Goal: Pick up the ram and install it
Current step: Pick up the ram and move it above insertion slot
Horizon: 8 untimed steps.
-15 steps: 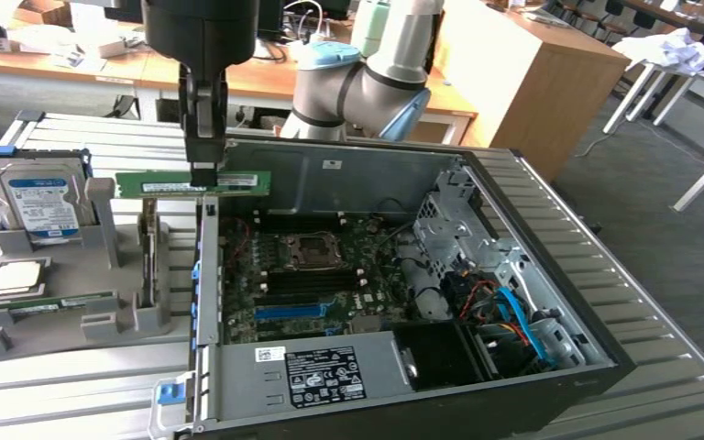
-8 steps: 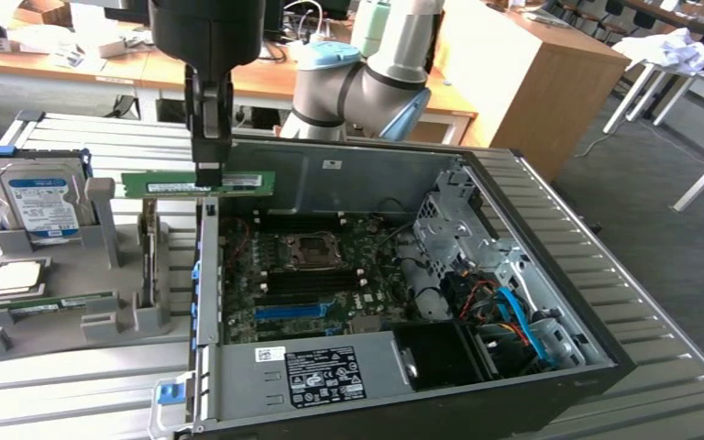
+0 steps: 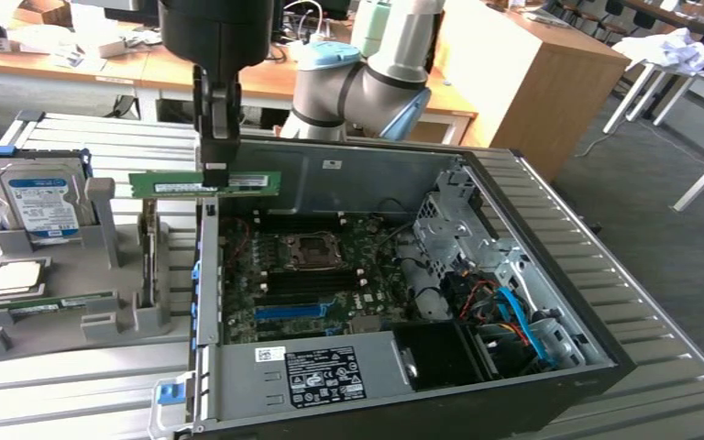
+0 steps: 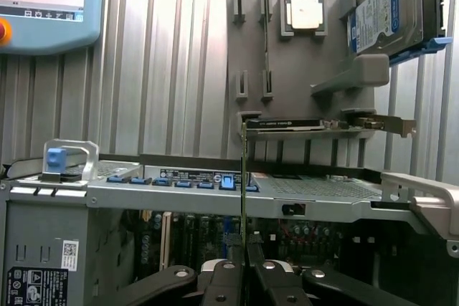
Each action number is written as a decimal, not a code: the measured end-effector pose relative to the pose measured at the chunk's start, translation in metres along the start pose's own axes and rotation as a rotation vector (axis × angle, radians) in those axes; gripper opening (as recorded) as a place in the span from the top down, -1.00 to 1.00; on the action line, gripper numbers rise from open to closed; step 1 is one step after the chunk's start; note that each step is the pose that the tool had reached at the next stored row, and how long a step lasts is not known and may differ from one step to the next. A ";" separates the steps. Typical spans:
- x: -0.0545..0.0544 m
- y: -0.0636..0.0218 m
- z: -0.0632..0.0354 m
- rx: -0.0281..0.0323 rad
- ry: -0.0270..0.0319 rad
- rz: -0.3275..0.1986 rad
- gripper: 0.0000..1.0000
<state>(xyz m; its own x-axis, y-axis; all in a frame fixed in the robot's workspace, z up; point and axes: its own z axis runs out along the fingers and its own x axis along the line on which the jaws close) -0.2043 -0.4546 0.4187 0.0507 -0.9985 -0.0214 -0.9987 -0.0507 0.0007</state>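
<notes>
1. The jaws are nearly shut and clamped on the ram (image 3: 254, 181), which is gripped from above at about its middle.
2. The ram is held in the air with its long edge level, and a green end sticks out on either side of the jaws.
3. In the wrist view the ram (image 4: 244, 177) is seen edge-on as a thin upright line rising from between the fingertips (image 4: 228, 277).
4. The open case (image 3: 352, 174) lies below the jaws, which hang over its wall on the exterior view's left.
5. The motherboard (image 3: 315, 275) is seen inside the case, lower than the jaws and towards the exterior view's right of them.
6. A grey stand (image 3: 95, 321) is set on the desk (image 3: 71, 385) beside the case, to the exterior view's left of the jaws and below them.
7. A hard drive (image 3: 40, 206), a processor (image 3: 16, 275) and a second green stick (image 3: 47, 305) are carried by the stand, all apart from the jaws.
</notes>
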 end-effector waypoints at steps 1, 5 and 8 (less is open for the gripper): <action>0.000 -0.0014 0.0000 0.0000 0.0000 0.000 0.74; 0.000 -0.0046 0.0000 0.0000 0.0000 0.000 0.74; 0.000 -0.0068 0.0000 0.0000 0.0000 0.000 0.74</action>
<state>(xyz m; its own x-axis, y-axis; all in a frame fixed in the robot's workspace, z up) -0.1975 -0.4546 0.4187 0.0507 -0.9985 -0.0214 -0.9987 -0.0508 0.0007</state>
